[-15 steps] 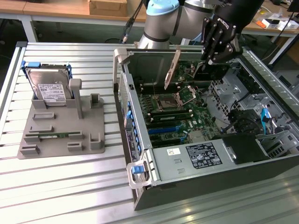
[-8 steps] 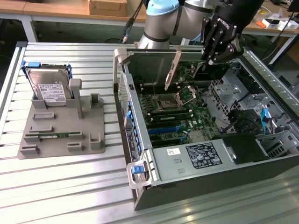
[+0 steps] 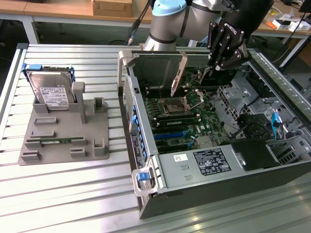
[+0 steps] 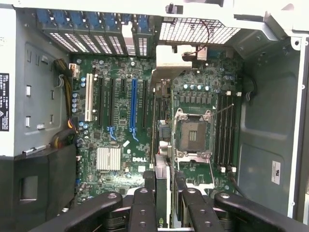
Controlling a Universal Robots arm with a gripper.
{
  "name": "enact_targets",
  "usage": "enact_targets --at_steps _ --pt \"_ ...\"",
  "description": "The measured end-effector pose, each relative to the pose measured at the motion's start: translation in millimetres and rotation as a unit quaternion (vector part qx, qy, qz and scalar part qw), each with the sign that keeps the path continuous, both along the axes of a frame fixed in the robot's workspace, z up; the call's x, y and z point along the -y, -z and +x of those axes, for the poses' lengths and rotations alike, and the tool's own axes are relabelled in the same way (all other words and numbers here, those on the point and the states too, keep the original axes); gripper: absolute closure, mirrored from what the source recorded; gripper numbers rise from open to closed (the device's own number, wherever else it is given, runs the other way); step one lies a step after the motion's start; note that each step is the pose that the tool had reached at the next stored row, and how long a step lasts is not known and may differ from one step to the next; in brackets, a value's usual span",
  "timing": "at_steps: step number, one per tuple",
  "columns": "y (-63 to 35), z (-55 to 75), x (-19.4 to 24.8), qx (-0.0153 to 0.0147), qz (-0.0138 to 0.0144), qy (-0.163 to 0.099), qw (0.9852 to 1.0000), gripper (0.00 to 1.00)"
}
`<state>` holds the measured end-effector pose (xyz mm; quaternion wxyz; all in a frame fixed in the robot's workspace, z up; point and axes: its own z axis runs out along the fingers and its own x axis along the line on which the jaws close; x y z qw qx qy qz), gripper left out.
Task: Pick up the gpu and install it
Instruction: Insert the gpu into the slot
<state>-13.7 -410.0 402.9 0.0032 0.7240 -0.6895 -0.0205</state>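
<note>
My gripper (image 3: 212,67) hangs over the open computer case (image 3: 146,160), shut on the gpu (image 3: 179,73). The card is a thin dark board whose silver end bracket points toward the case's rear wall. It is held above the motherboard (image 3: 184,121), apart from it. In the wrist view the gpu (image 4: 162,140) shows edge-on between my two black fingers (image 4: 149,193), running over the board between the blue expansion slot (image 4: 133,108) and the processor socket (image 4: 193,133). My gripper (image 4: 164,198) clamps it from both sides.
On the exterior view's left, a grey fixture (image 3: 63,141) holds a silver hard drive (image 3: 51,90) in a blue frame and a green memory stick (image 3: 60,141). Inside the case are a power supply (image 3: 204,162), drive cages and cables (image 3: 272,121).
</note>
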Motion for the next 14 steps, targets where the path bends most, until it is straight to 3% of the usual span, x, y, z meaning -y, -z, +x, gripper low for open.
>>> enact_targets --at_steps 14 --pt "12.4 0.0 0.0 0.0000 0.0000 -0.004 1.0000 0.74"
